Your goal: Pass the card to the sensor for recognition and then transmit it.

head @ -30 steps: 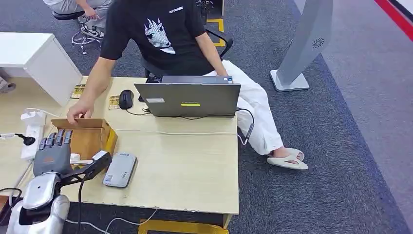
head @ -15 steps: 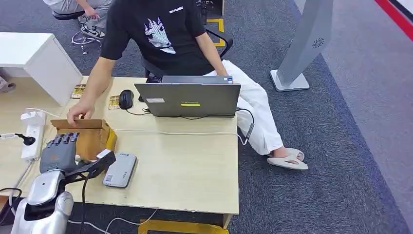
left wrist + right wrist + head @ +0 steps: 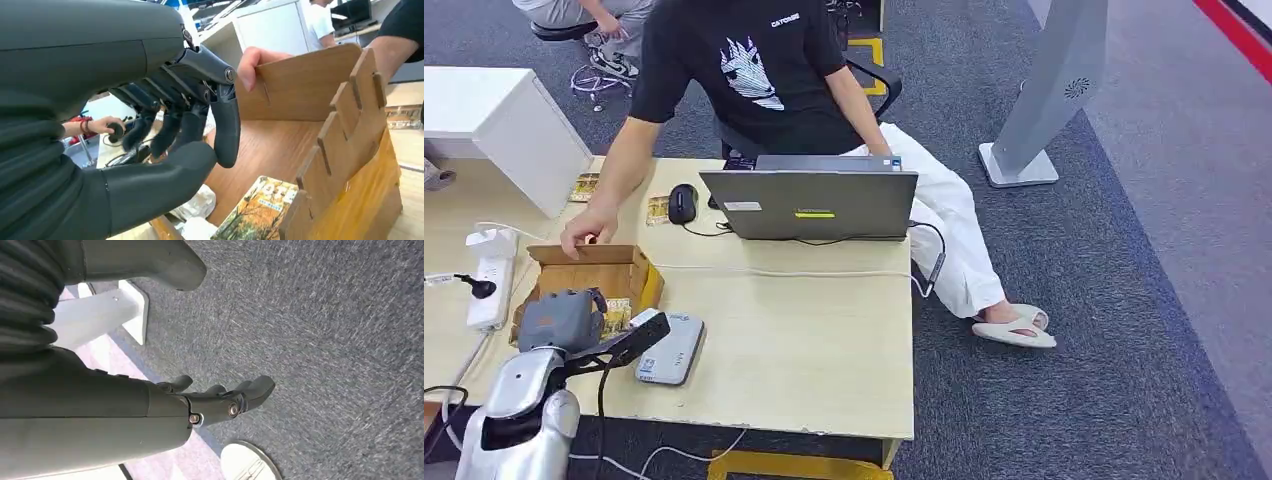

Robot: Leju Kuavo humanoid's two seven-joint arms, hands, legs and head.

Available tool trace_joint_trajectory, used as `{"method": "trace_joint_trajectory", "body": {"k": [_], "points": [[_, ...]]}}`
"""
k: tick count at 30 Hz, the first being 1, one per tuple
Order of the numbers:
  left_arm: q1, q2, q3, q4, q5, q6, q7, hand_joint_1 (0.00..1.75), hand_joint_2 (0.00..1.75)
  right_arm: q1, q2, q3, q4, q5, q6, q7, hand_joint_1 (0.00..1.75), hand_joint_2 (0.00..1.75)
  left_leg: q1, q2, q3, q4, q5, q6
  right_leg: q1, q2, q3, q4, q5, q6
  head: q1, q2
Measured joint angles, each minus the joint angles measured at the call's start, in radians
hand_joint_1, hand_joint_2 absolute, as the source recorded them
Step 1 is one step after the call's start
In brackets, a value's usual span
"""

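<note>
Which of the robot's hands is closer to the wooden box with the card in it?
The left. The left hand hangs over the wooden box, fingers curled above the card inside. The right hand hangs over grey carpet, away from the table.

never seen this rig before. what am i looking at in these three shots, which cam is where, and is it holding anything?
It is a humanoid robot at a wooden desk. The wide shot comes from its head, looking down; the other two come from cameras at each wrist. Its left hand reaches into an open wooden box, fingers curled above a printed card, holding nothing yet. A person's hand steadies the box. Beside it lies a grey card reader, behind it a laptop. The right hand hangs over carpet, holding nothing.
</note>
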Motion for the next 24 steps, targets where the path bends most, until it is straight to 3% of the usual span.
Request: {"method": "trace_joint_trajectory", "body": {"k": [24], "points": [[-0.002,-0.006,0.003,0.026,0.005,-0.01,-0.005,1.75,1.75,-0.013,-0.003,0.0,0.025,0.0,-0.004,0.011,0.0,1.75,0.0,0.0,0.0,0.0,0.0,0.0,0.0,0.0,0.0,0.0,0.0,0.0,0.0,0.0]]}}
